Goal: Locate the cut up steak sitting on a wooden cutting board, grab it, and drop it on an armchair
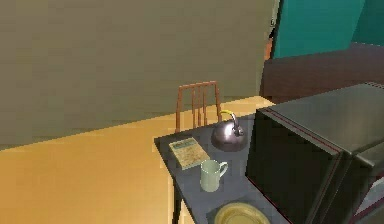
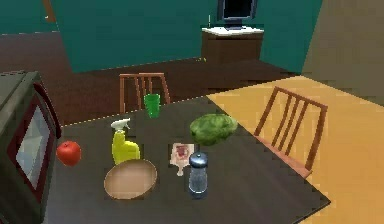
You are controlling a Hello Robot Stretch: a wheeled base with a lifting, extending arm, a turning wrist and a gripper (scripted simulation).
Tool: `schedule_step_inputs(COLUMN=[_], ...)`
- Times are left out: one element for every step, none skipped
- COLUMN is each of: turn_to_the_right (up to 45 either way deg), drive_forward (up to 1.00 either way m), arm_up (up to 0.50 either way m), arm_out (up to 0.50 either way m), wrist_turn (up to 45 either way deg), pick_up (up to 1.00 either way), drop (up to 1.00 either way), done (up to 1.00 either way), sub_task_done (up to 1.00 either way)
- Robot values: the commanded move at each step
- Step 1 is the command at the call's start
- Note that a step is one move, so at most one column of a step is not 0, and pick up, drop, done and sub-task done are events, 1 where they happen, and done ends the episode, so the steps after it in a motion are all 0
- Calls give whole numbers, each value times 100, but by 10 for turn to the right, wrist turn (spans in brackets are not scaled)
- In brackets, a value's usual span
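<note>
- Dark grey tabletop (image 2: 262, 172) ran across the arm side view, and the cut up steak (image 2: 181, 152) lay on it as reddish-brown pieces on a small wooden cutting board (image 2: 181, 163), near the table's middle.
- Just beside the board, toward the view's right, stood a clear shaker (image 2: 199, 176). A round wooden bowl (image 2: 131, 181) sat near it on the other side.
- The arm side view also gave a yellow spray bottle (image 2: 123, 146), a red apple (image 2: 68, 152), a green lettuce (image 2: 213, 126) and a green cup (image 2: 152, 104), all on the table and apart from the board.
- Two wooden chairs stood at the table, one behind the cup (image 2: 140, 88) and one at the view's right (image 2: 291, 122). Far off, a screen (image 2: 238, 9) sat on a low cabinet (image 2: 232, 44).
- The forward view gave different things on the same table: a metal kettle (image 1: 229, 134), a flat book (image 1: 188, 152), a pale mug (image 1: 211, 176), a yellowish plate (image 1: 243, 215) and a large black microwave (image 1: 320, 150).
- The gripper's state could not be told from either view.
</note>
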Motion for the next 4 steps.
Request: schedule_step_inputs(turn_to_the_right=[0,0,0,0], drive_forward=[0,0,0,0], arm_up=[36,0,0,0], arm_out=[0,30,0,0], wrist_turn=[0,0,450,450], pick_up=[0,0,0,0], drop=[0,0,0,0], done=[0,0,0,0], sub_task_done=[0,0,0,0])
